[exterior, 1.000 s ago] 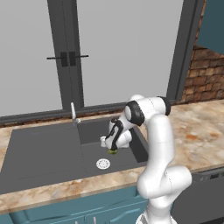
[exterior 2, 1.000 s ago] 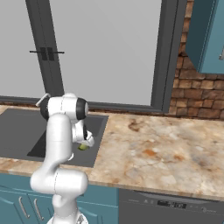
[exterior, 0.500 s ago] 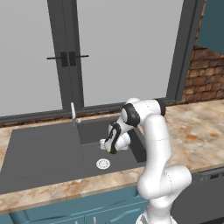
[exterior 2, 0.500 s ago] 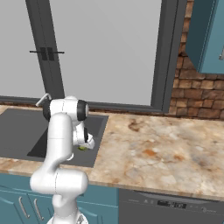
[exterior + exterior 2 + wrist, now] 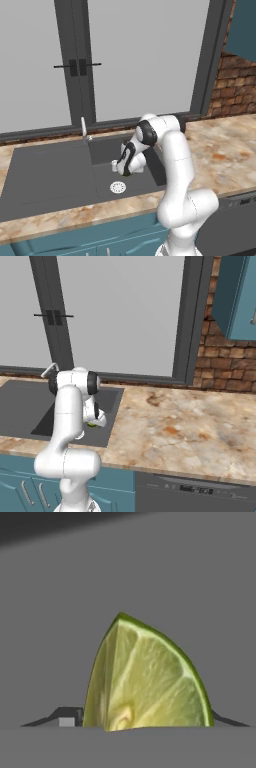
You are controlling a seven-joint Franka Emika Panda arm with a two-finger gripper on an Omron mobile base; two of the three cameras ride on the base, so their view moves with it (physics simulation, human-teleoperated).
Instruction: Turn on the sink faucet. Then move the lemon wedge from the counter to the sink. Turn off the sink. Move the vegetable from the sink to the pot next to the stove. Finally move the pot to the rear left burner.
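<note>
So, left to right. The sink point(image 5: 50, 175) has its flat dark drainboard on the left. The faucet point(image 5: 83, 128) stands thin and upright at the back edge, between drainboard and basin. The basin sits to the right of that, with the round silver drain point(image 5: 118, 187) on its floor. The white arm point(image 5: 175, 160) bends down into the basin, and its tip hangs low, just behind and right of the drain.

The lemon wedge point(image 5: 145, 677) is in the basin on the grey floor, right at the arm's tip. In the hand view it stands pointed end up, cut face toward the camera. The fingers point(image 5: 60, 714) peek out dark on either side of its base, so the wedge is between them. Whether they touch it or pinch it, I cannot tell. A yellow-green speck shows under the tip in the right base view too.

Handling, as a guess: the wedge is very light, with soft wet flesh and a firmer slick rind. It is likely to squirt out of a hard squeeze. Best hold is low across the two flat cut faces, near the thick rind side, not at the thin point.

As for containers, the basin holds the wedge. Farther right is the marbled bench point(image 5: 225, 155).
</note>
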